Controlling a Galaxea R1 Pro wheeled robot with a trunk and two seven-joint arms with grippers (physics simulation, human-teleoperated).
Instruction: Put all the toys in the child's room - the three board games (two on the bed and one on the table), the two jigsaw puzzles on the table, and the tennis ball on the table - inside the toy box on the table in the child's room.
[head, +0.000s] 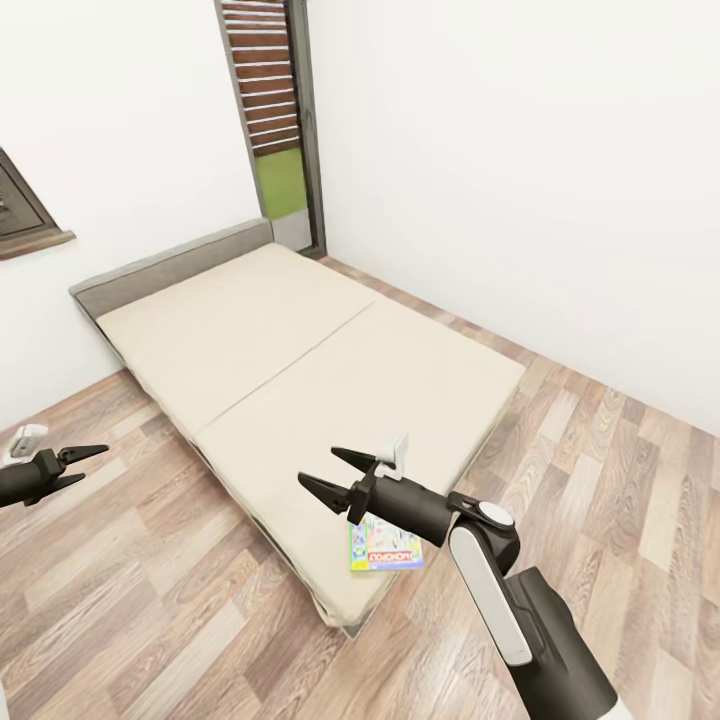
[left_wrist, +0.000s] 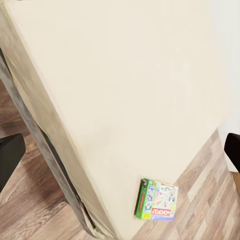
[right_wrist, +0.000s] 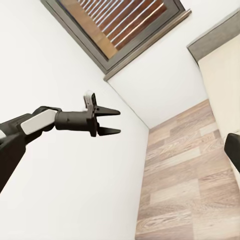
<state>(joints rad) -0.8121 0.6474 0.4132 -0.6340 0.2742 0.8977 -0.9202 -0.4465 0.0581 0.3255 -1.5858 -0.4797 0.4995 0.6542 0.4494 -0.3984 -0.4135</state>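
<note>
The right gripper (head: 330, 472), a pair of black pointed fingers on a black-and-white arm, stands with its jaws spread wide and nothing between them, hanging above the near corner of the low wide bed with its plain beige mattress (head: 300, 370). The arm behind it covers part of that corner and hides the upper edge of the white Monopoly board game box with the red logo (head: 385, 548), which lies flat on the mattress right at the corner; its print is too small to read beyond the logo. The left wrist view shows the same box (left_wrist: 159, 201) whole, with a green side edge, resting near the bed's corner, the mattress taking up most of the frame; the two dark shapes at that frame's edges are fingertips, cut off and blurred. The left gripper (head: 88, 465), black and slim, is held out beside the bed over the wood-plank floor (head: 150, 580), its jaws open and empty, its arm cut off by the frame edge. The right wrist view sees this gripper (right_wrist: 114, 121) from the side, jaws parted, against a white wall. A small pale camera is mounted on the left gripper. At the bed's far end stands a grey headboard (head: 170, 262), and beyond it a grey-framed glass door (head: 262, 80) whose top is cut off, with brown slats seen outside through it.
</note>
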